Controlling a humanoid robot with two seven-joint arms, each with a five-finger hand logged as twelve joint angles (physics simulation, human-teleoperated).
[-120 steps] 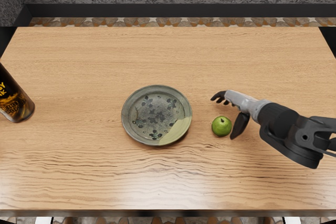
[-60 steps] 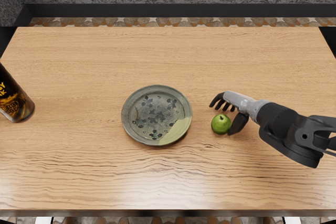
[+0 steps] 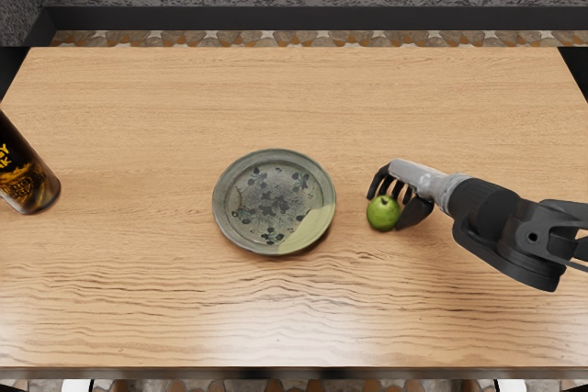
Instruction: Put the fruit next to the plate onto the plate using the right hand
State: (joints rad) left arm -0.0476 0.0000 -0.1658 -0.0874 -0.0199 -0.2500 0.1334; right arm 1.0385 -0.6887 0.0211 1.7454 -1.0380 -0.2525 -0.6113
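Just right of the plate (image 3: pixel 224 194), on the wooden table (image 3: pixel 276 89), the green fruit (image 3: pixel 383 214) sits on the tabletop near the rim but not touching it. Coming in from the right edge, the right hand (image 3: pixel 410 184) is cupped over it, with dark fingers (image 3: pixel 378 184) curled down behind the fruit and the thumb (image 3: pixel 419 212) against its right side, still partly open around it. Far left, a dark can (image 3: pixel 20 176) stands at the table's edge.
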